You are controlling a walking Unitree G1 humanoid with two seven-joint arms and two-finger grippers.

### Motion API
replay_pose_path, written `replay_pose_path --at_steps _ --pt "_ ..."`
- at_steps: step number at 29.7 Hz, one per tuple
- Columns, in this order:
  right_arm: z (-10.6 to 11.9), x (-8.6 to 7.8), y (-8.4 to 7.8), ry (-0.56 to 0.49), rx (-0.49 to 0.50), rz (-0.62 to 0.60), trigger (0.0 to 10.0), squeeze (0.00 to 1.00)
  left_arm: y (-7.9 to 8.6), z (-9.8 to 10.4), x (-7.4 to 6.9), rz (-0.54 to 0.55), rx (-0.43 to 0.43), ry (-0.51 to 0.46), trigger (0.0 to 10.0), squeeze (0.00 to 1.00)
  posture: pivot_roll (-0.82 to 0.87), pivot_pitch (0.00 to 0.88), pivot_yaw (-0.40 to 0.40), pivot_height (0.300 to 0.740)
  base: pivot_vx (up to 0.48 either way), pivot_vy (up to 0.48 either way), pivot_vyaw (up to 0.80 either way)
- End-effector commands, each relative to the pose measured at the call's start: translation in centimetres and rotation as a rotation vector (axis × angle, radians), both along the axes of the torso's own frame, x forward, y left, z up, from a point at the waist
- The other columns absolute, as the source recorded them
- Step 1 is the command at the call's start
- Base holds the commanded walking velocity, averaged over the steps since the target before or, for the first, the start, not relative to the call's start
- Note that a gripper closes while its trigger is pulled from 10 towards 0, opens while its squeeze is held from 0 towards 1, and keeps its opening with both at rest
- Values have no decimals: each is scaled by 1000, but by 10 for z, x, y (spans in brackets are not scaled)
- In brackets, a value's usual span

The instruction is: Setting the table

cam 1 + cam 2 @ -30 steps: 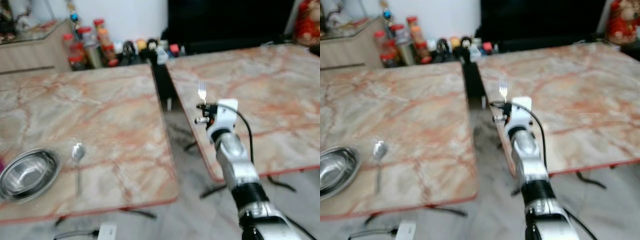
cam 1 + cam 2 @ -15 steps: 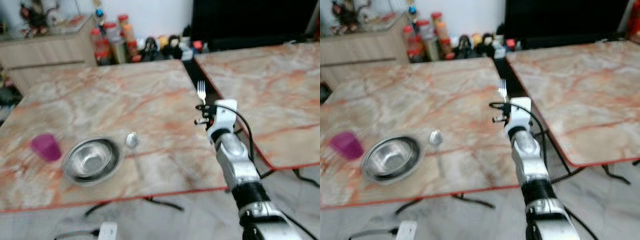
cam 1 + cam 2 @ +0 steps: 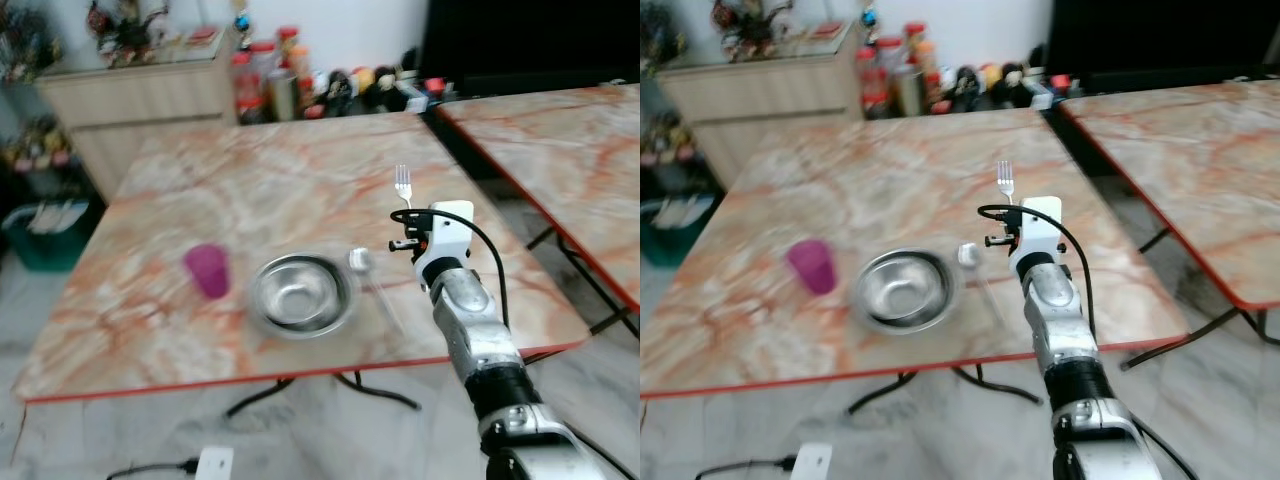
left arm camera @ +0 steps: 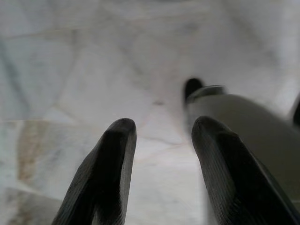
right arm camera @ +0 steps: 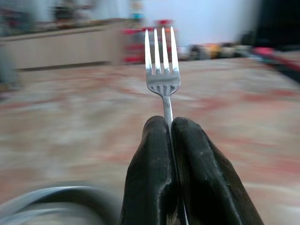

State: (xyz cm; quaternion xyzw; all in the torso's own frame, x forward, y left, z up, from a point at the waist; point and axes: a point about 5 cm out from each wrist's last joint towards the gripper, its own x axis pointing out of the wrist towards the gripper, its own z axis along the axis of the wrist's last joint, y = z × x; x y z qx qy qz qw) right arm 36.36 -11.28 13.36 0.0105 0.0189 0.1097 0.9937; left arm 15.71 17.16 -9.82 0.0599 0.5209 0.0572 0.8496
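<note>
Our right gripper point(image 5: 169, 136) clamps the fork point(image 5: 162, 70) low on its neck, tines upright above the fingertips; we judge it light, stiff, slippery steel, best pinched mid-handle. Our left gripper point(image 4: 159, 154) hangs parted.

On the table point(image 3: 200, 190), mid-frame, the bowl point(image 3: 300, 293) sits with the cup point(image 3: 207, 270) to its left and the spoon point(image 3: 362, 264) just beside its right rim (touching or not, unclear); jars point(image 3: 262, 82) stand behind, top centre
</note>
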Motion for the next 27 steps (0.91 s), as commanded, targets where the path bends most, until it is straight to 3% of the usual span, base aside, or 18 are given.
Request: replay_pose_path --at_steps 1,21,22,24,27 --pt "9 4 -13 -28 -13 -33 10000 0 -3 -4 -10 8 -13 42 10000 0 9 0 25 740 0 352 0" --pt "9 4 -13 -28 -13 -33 10000 0 -3 -4 -10 8 -13 42 10000 0 9 0 25 740 0 352 0" --pt "9 4 -13 -26 -16 -33 10000 0 -3 -4 -9 4 -11 40 10000 0 9 0 25 740 0 0 0" --pt "-1 2 -31 11 -37 -93 10000 0 -1 -3 -7 -20 -3 24 10000 0 16 0 29 740 0 -480 0" --pt "-1 3 -31 11 -37 -92 10000 0 -1 -3 -7 -20 -3 24 10000 0 16 0 29 740 0 -480 0"
